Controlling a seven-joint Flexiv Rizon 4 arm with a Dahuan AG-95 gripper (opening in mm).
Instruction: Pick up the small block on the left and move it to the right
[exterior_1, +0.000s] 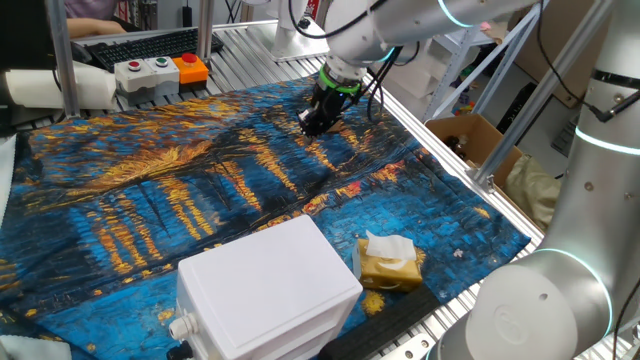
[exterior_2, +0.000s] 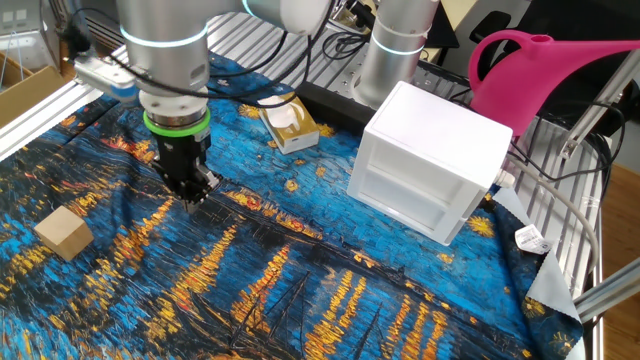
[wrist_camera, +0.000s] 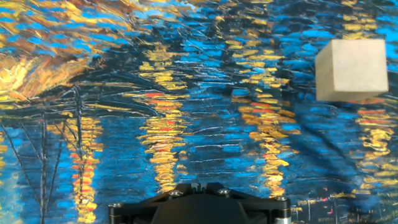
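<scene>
The small block is a plain tan cube lying on the blue and gold painted cloth near its left edge. In the hand view the small block sits at the upper right. I do not see it in the first fixed view. My gripper points down, low over the cloth, well to the right of the block and apart from it. Its fingers look closed together and hold nothing. It also shows in the first fixed view at the far side of the cloth.
A large white plastic box stands on the cloth. A yellow-brown packet with white tissue lies near it. A pink watering can is behind the box. A button box and a cardboard box sit off the cloth.
</scene>
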